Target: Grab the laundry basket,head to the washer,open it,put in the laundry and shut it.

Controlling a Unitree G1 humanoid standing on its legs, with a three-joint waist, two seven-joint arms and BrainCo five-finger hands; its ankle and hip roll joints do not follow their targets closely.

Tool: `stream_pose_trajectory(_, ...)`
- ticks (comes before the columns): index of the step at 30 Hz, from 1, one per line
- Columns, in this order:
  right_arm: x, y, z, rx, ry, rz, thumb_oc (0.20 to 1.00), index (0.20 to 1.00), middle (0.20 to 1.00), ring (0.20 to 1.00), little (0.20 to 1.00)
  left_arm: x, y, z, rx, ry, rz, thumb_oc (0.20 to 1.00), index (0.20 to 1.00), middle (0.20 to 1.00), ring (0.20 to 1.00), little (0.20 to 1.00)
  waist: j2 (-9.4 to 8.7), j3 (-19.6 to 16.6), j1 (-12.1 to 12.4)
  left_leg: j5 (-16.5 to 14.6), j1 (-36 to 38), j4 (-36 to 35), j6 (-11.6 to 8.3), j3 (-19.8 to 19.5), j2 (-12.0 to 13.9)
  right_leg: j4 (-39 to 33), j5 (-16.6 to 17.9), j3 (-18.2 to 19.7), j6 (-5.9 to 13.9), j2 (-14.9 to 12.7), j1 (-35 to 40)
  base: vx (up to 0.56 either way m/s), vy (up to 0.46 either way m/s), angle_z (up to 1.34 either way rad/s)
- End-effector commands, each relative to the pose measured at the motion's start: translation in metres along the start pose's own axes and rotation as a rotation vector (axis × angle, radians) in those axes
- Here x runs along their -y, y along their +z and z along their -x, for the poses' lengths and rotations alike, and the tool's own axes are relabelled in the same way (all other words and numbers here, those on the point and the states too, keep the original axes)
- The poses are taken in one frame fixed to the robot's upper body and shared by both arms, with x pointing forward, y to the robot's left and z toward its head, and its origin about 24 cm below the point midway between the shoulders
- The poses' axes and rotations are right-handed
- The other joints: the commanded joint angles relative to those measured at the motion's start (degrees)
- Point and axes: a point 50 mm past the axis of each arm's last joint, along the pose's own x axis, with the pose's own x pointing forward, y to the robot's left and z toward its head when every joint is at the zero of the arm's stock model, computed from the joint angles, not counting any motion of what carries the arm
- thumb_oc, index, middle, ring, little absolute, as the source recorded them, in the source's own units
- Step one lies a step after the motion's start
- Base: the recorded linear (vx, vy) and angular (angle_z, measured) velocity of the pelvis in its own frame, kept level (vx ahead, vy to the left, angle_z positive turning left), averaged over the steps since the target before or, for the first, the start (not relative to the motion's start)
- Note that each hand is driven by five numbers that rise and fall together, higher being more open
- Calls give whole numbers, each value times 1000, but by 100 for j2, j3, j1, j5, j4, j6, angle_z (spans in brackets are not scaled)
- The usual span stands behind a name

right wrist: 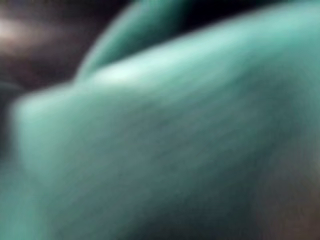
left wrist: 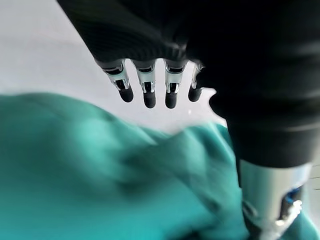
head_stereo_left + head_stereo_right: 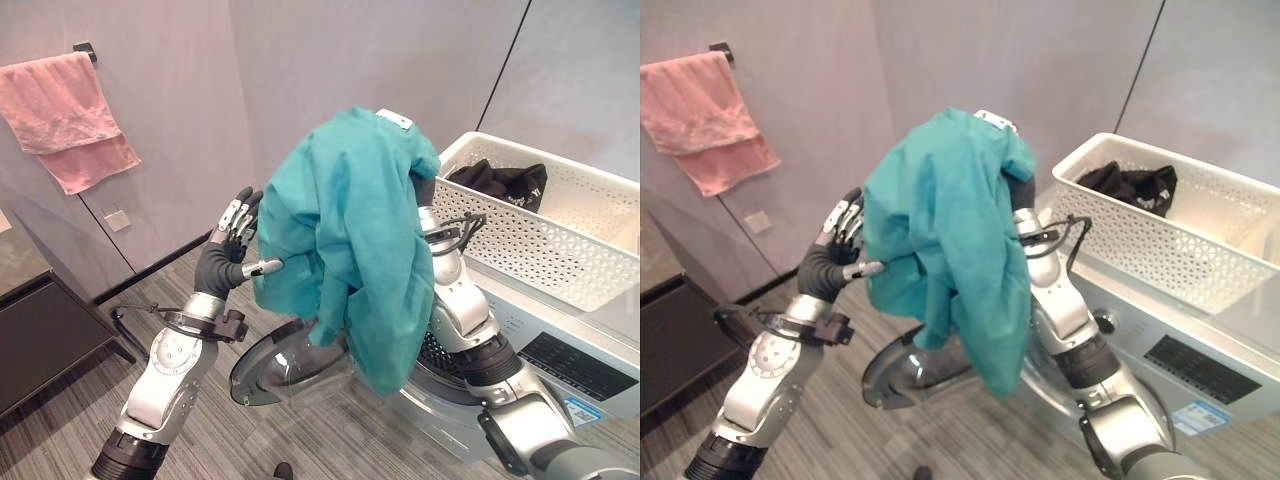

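Teal cloth garment hangs lengthwise above the open round washer door, draped over the right hand, grip hidden; left hand, fingers straight, just beside it.

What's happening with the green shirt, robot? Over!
Left hand open beside teal shirt. Shirt draped over right hand, fingers hidden. Washer door open below; dark laundry left in basket.

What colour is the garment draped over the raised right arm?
Teal green, plain with no pattern; the garment shows best in the left eye view.
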Motion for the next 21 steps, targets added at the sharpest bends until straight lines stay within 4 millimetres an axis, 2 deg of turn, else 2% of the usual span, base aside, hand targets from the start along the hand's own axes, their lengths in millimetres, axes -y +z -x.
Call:
stream_pose_trajectory(1, -7, 20, -16, 125, 29, 134, 200, 200, 200, 200, 200, 9, 12, -12, 82, -83, 20, 1000, 1000, 1000, 1000, 1000, -42, -349, 51, -455, 210, 34, -107, 303, 206, -6, 471, 231, 87, -252, -381, 0, 0, 0)
stream_pose_trajectory(5, -3, 17, -20, 134, 29, 330, 200, 200, 200, 200, 200, 23, 15, -14, 103, -167, 75, 1000, 1000, 1000, 1000, 1000, -39, -325, 113, -482, 233, 34, -77, 283, 180, -6, 469, 242, 102, -276, -356, 0, 0, 0)
stream_pose_trajectory(6, -3, 17, -21, 134, 29, 331, 200, 200, 200, 200, 200, 23, 15, -14, 103, -167, 76, 1000, 1000, 1000, 1000, 1000, -38, -321, 117, -483, 236, 34, -76, 287, 180, -6, 469, 246, 102, -276, -355, 0, 0, 0)
stream_pose_trajectory(7, -2, 14, -21, 135, 61, 436, 200, 200, 200, 200, 200, 27, 14, -14, 100, -188, 112, 1000, 1000, 1000, 1000, 1000, -44, -324, 136, -498, 252, 34, -67, 287, 170, -6, 466, 252, 108, -278, -342, 0, 0, 0)
stream_pose_trajectory(8, -2, 14, -21, 136, 61, 438, 200, 200, 200, 200, 200, 27, 14, -14, 100, -188, 113, 1000, 1000, 1000, 1000, 1000, -39, -320, 140, -500, 256, 34, -66, 288, 170, -6, 467, 254, 109, -278, -341, 0, 0, 0)
stream_pose_trajectory(9, 2, 14, -22, 140, 96, 568, 200, 200, 200, 200, 200, 30, 13, -13, 95, -208, 144, 1000, 1000, 1000, 1000, 1000, -39, -313, 159, -509, 279, 34, -63, 277, 162, -6, 461, 261, 112, -277, -323, 0, 0, 0)
stream_pose_trajectory(12, 8, 6, -21, 117, 143, 735, 200, 200, 200, 200, 200, 35, 10, -13, 77, -238, 186, 1000, 1000, 1000, 1000, 1000, -49, -342, 164, -518, 296, 34, -56, 267, 145, -6, 452, 254, 116, -273, -312, 0, 0, 0)
stream_pose_trajectory(17, 9, -3, -20, 96, 181, 829, 200, 200, 200, 200, 200, 44, 5, -14, 48, -278, 237, 1000, 1000, 1000, 1000, 1000, -37, -355, 160, -526, 310, 34, -52, 258, 147, -6, 439, 254, 112, -265, -290, 0, 0, 0)
stream_pose_trajectory(21, 9, -11, -20, 66, 193, 830, 200, 200, 200, 200, 200, 52, 0, -13, 10, -328, 307, 1000, 1000, 1000, 1000, 1000, -5, -360, 144, -526, 310, 34, -47, 254, 147, -6, 437, 263, 117, -265, -305, 0, 0, 0)
